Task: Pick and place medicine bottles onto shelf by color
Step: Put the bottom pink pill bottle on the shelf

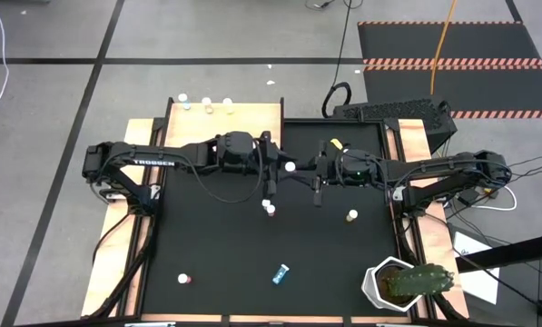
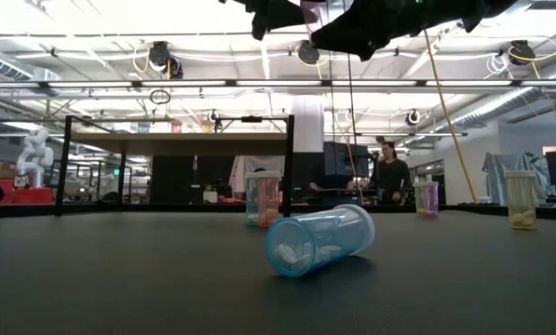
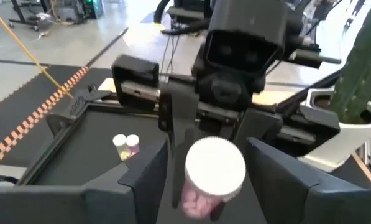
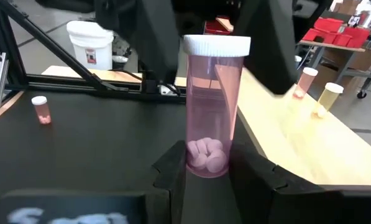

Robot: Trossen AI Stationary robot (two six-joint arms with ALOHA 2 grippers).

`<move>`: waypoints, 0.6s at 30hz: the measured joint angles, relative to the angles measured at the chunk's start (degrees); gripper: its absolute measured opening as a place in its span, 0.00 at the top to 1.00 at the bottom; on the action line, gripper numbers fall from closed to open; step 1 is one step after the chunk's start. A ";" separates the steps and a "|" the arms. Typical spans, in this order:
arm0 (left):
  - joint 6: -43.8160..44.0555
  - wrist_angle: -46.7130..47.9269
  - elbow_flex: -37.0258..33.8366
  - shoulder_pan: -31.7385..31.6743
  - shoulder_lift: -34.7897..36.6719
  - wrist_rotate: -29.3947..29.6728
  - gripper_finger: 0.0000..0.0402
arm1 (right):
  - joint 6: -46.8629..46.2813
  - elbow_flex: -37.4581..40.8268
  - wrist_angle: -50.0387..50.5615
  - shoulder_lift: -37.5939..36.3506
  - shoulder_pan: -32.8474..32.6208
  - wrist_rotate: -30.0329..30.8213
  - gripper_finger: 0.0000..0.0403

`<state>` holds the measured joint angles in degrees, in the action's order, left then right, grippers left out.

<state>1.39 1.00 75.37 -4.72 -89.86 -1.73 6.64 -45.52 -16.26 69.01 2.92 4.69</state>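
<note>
Right wrist view: right hand (image 4: 213,171) clenched on pink bottle (image 4: 215,106); left hand (image 3: 213,186) fingers spread around cap.

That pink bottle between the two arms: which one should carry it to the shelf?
Probably the left. The pink bottle is held at its base in the right hand, and the left hand is around its capped end. The shelf lies on the left arm's side.
</note>
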 joint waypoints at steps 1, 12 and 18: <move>0.00 -0.04 0.00 -0.10 0.02 0.21 0.50 | -0.01 0.00 0.03 0.00 0.00 0.00 0.76; -0.02 0.21 0.02 -0.44 0.02 -0.02 0.73 | -1.65 0.00 0.38 0.00 0.12 0.07 0.76; 0.22 0.14 0.00 -1.69 0.02 0.32 0.65 | -6.64 -0.09 1.15 0.00 0.53 4.70 0.72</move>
<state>1.61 1.15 75.37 -6.41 -89.84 -1.41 0.00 -45.60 -15.11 69.01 3.45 9.38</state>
